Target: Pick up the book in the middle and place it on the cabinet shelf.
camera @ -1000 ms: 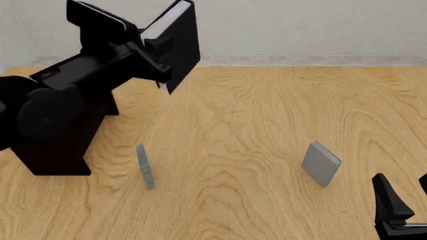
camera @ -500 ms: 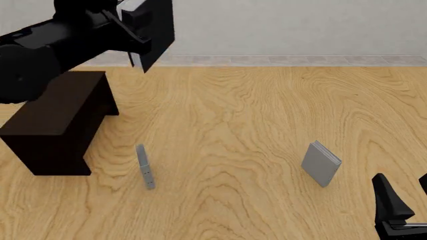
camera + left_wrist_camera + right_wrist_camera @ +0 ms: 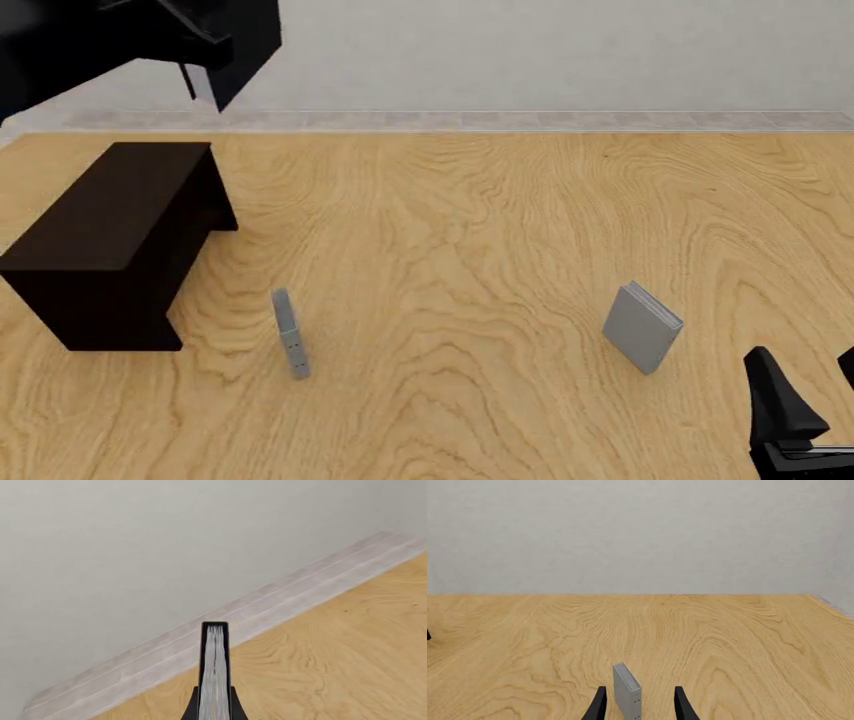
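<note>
The black book (image 3: 248, 38) with white page edges hangs high in the air at the far left, above and behind the dark cabinet (image 3: 118, 225). My left gripper (image 3: 215, 701) is shut on it. In the left wrist view the book (image 3: 215, 670) shows edge-on between the fingers (image 3: 191, 711). The cabinet's shelf is hidden from the front view. My right gripper (image 3: 810, 388) stands open near the front right corner, holding nothing. In the right wrist view its fingers (image 3: 599, 705) frame a small grey book further ahead.
A thin grey book (image 3: 290, 333) stands on edge in front of the cabinet's right side. A smaller grey book (image 3: 642, 327) (image 3: 626, 691) stands tilted at the right, just ahead of my right gripper. A pale wall runs along the table's far edge.
My left arm has swung left and upward with the black book, leaving the cabinet's top fully uncovered. The right arm and both grey books have not moved.
</note>
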`<state>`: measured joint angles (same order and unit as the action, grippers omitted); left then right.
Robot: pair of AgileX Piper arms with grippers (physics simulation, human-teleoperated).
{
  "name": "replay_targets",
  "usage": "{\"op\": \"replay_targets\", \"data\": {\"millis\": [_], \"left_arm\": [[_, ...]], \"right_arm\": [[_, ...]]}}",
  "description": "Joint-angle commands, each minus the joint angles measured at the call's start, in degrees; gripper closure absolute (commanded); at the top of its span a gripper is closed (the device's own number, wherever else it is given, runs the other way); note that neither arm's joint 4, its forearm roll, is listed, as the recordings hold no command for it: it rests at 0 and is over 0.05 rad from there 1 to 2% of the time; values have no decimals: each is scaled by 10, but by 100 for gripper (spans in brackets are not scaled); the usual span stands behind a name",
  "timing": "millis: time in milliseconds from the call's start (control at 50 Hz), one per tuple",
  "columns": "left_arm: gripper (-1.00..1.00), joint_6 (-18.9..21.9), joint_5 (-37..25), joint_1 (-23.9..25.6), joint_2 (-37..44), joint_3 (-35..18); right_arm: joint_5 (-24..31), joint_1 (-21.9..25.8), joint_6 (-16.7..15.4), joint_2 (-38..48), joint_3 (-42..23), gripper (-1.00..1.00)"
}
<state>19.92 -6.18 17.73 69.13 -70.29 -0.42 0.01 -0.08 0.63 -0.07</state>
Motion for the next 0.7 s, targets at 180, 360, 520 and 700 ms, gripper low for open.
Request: {"op": "replay_targets", "data": {"millis": [180, 360, 520, 700], "left_arm": [[100, 20, -32, -31, -43, -15], [100, 54, -21, -48, -54, 5], [100, 85, -7, -65, -65, 22], [100, 120, 3, -91, -79, 51]], "right_arm": [[0, 0, 0, 0, 0, -100], [0, 0, 0, 0, 0, -100], [0, 0, 0, 0, 0, -100], [0, 0, 0, 0, 0, -100]]}}
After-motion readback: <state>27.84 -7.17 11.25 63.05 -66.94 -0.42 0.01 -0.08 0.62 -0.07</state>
